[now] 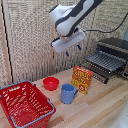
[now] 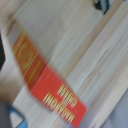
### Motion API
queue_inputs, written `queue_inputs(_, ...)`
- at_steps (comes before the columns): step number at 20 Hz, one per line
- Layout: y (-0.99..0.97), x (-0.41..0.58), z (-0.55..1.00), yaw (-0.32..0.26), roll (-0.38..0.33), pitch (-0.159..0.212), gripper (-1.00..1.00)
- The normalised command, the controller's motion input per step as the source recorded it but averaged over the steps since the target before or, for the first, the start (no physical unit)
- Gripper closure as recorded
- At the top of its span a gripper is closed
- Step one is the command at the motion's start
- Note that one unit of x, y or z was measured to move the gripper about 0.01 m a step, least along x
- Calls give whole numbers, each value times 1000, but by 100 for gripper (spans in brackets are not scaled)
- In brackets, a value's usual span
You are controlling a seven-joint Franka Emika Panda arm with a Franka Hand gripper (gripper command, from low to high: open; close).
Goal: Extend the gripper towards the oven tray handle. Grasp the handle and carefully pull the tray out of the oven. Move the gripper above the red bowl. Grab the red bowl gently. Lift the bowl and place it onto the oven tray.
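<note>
Gripper [image 1: 73, 48] hangs in air above table, fingers apart with gap between blue tips, holds nothing. Under it: box [image 1: 82, 79], blue mug [image 1: 68, 93]. Red bowl [image 1: 50, 83] on table, beside red basket [image 1: 25, 104]. Tray [image 1: 106, 61] looks pulled out from oven [image 1: 114, 52]. Risk: descent too near box can tip it; bowl edge may slip from fingers.

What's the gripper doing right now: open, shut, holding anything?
Gripper: open, blue-tipped fingers apart, holding nothing; it hangs in the air above the table, over the yellow and red box.
</note>
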Motion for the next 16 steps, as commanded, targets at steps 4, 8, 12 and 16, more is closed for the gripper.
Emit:
queue_inputs(4,350,64,-131,0,226,-47,-100)
queue_inputs(8,31,11,-452,37,196,-48,-100)
queue_inputs(12,-96,4,-625,57,218,-42,-100)
queue_inputs(16,-14,9,-574,42,236,-68,-100)
